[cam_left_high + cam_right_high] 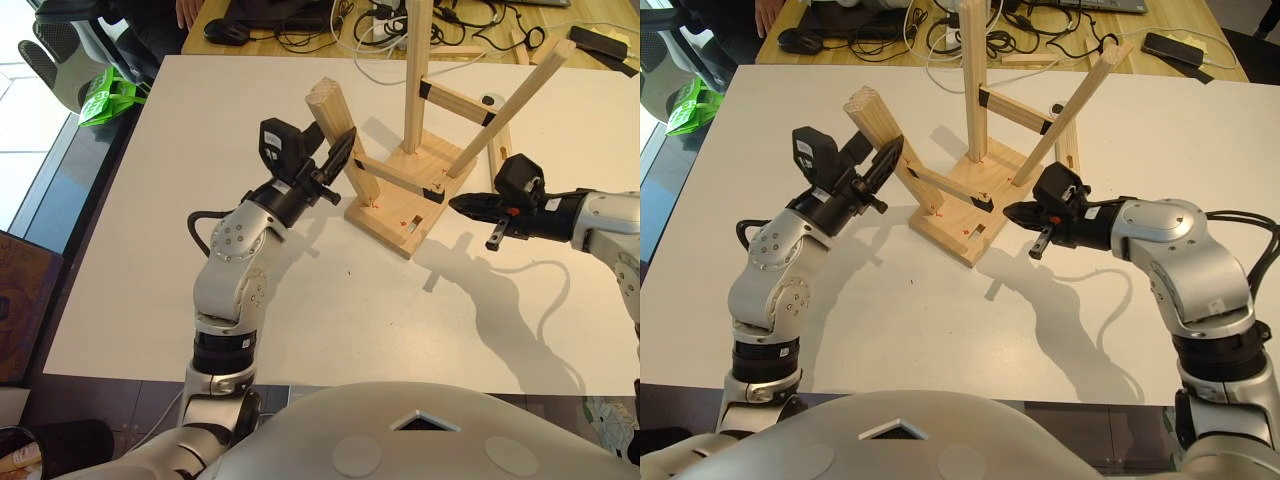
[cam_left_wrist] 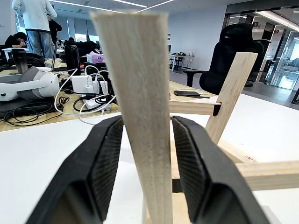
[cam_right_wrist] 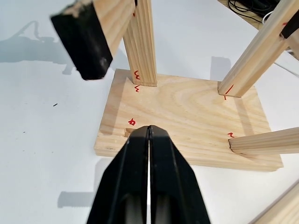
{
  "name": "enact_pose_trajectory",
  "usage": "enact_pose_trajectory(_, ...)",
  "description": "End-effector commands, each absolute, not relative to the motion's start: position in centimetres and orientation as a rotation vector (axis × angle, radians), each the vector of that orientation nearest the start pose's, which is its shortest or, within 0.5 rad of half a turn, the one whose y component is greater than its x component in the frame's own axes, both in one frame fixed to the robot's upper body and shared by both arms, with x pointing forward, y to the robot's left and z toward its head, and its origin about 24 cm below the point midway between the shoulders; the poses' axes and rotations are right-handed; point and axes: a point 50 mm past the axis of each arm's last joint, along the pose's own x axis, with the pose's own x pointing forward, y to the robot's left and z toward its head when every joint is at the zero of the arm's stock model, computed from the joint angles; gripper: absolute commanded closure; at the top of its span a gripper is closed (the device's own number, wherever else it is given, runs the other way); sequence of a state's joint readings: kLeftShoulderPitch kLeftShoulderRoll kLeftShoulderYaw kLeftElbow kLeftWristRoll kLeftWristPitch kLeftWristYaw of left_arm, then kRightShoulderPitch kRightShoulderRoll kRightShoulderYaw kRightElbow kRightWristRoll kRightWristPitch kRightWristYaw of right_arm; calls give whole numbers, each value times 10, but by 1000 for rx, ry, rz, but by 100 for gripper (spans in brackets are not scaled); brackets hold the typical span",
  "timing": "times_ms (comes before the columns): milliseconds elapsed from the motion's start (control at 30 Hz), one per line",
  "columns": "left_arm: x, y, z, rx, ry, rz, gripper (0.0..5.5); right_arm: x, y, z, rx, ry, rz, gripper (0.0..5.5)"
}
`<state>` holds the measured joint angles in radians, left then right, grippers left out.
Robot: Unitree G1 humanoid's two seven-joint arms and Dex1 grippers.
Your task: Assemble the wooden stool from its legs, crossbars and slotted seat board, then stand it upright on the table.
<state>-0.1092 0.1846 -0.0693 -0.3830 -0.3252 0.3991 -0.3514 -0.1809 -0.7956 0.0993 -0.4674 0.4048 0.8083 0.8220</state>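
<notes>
Now left gripper [image 1: 338, 160] pinches the tilted leg [image 1: 335, 105]; right gripper [image 1: 458, 204], closed empty beside the seat [image 1: 395, 222], could nudge it, unseating legs.

Upright leg [image 1: 415, 70] runs off the top edge in both eye views — upper end unseen. Left wrist view: tilted leg [image 2: 135, 56] is blurred close up, lower end cut off, flanks covered where the left gripper [image 2: 147, 123] clamps it. Right wrist view: right gripper [image 3: 149, 133], closed, hides part of the near edge of the seat board [image 3: 187, 112]; blurred black block [image 3: 81, 44] — probably a crossbar bracket.
</notes>
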Motion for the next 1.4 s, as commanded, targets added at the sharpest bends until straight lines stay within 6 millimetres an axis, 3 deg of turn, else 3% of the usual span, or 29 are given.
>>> enact_pose_trajectory(33,260,124,141,-105,-172,-549,361,235,-179,124,-358,466,989,550)
enact_pose_trajectory(100,258,117,146,-94,-184,-613,361,235,-179,124,-361,464,987,550)
enact_pose_trajectory(233,244,106,136,-100,-120,-766,361,235,-179,124,-364,459,979,550)
enact_pose_trajectory(400,269,131,110,-21,73,-531,361,235,-179,124,-363,455,977,550)
enact_pose_trajectory(500,260,118,126,-73,-27,-654,361,235,-178,123,-361,453,979,550)
enact_pose_trajectory(600,263,120,120,-32,6,-614,361,235,-177,124,-358,450,978,550)
enact_pose_trajectory(767,261,119,127,-65,-45,-637,378,235,-177,124,-360,445,973,550)
enact_pose_trajectory(900,262,119,119,0,6,-637,433,235,-176,124,-358,441,973,550)
enact_pose_trajectory(1133,262,118,113,81,31,-637,434,235,-176,124,-358,441,973,550)
enact_pose_trajectory(1300,264,122,99,-120,206,-585,436,235,-176,124,-359,443,978,550)
enact_pose_trajectory(1400,264,122,99,77,180,-599,443,234,-176,124,-361,443,980,550)
